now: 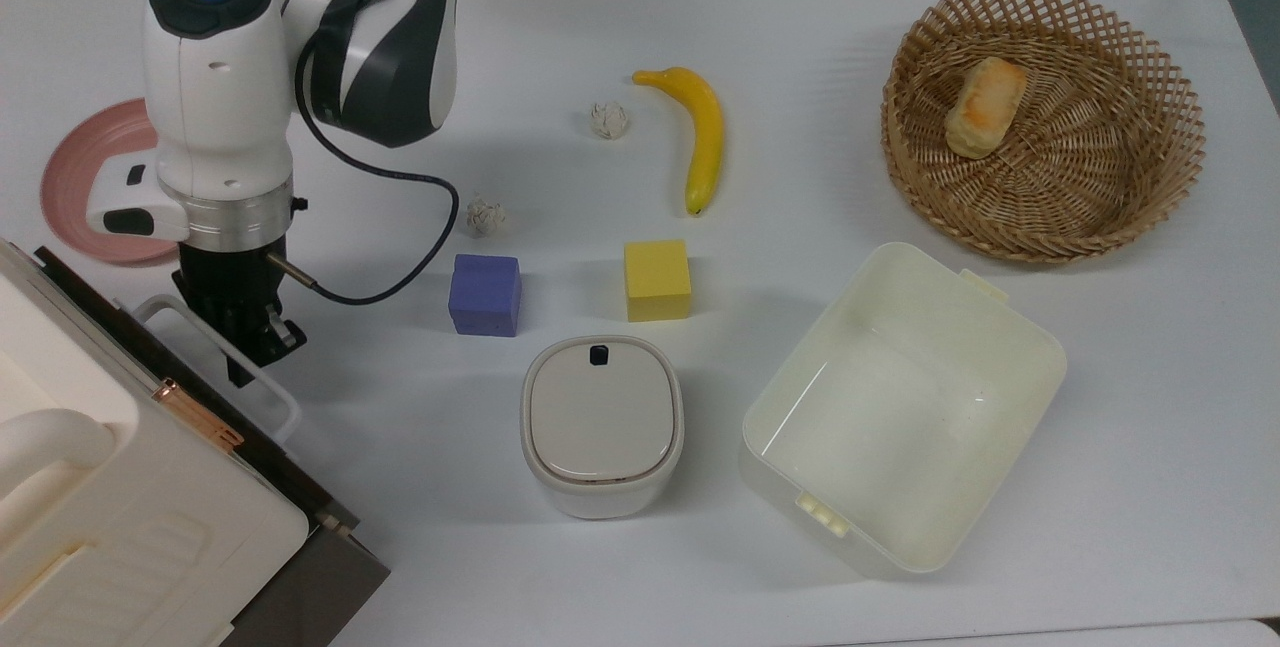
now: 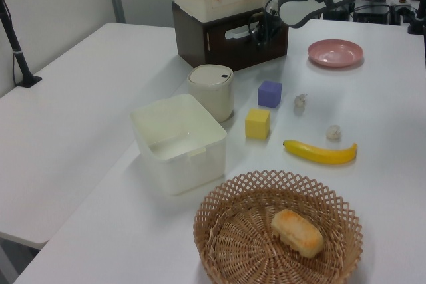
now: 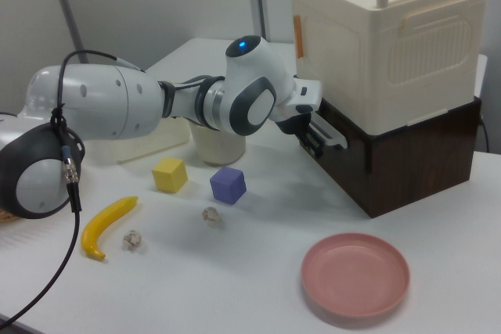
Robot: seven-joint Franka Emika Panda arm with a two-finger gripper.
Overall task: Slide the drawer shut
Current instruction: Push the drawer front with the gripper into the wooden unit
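The drawer [image 1: 272, 459] sits pushed in under the cream cabinet [image 1: 120, 507], with just its dark brown front edge visible in the top view. In the left view the drawer front [image 2: 229, 48] looks level with the dark base. My gripper [image 1: 262, 352] is at the white loop handle [image 1: 285, 409], right against its bar. The right view has the gripper [image 3: 311, 135] at the handle [image 3: 332, 137], in front of the dark drawer face [image 3: 348, 166].
A pink plate [image 1: 70, 192] lies behind the arm. Purple cube [image 1: 485, 294], yellow cube [image 1: 657, 279], lidded bin [image 1: 602, 424], two paper balls and a banana [image 1: 703, 132] fill the middle. A cream tub [image 1: 1040, 357] and wicker basket [image 1: 1150, 187] with bread stand at the top view's right.
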